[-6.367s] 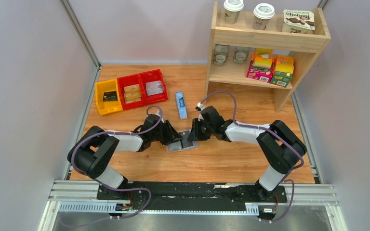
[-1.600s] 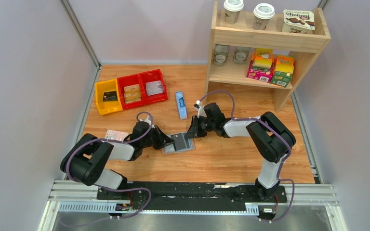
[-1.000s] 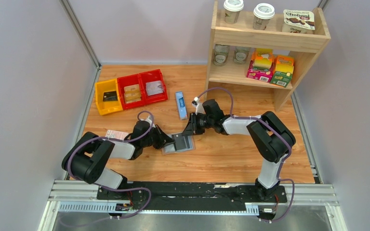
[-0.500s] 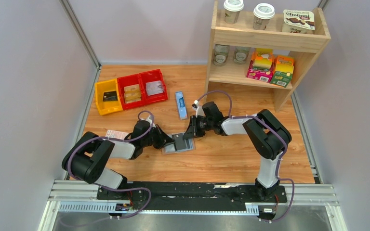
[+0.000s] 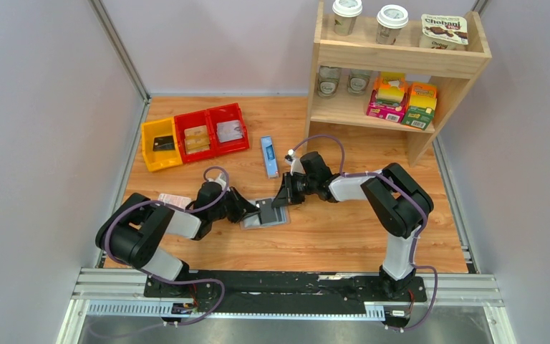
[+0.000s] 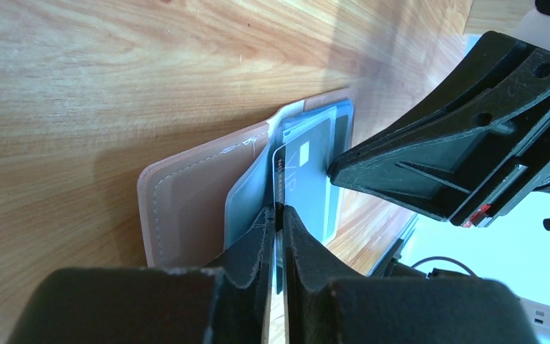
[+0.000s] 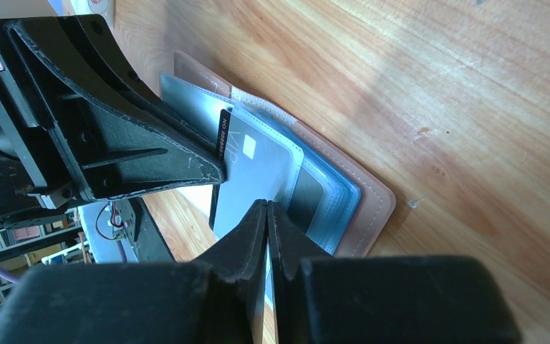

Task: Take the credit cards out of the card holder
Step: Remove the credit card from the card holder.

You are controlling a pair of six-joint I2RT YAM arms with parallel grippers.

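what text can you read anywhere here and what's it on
"Chobani": carton on the shelf top.
"VIP": dark card in the wallet.
"NO" plus blurred digits: that card's edge.
Cups, jars, coloured boxes, blue box: too small to read.

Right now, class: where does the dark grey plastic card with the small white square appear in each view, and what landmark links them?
Top external: dark grey plastic card, mid-table between the arms.
Left wrist: card centre, slightly right.
Right wrist: card centre, slightly left.
Shared landmark: the tan-brown bifold card holder under it.
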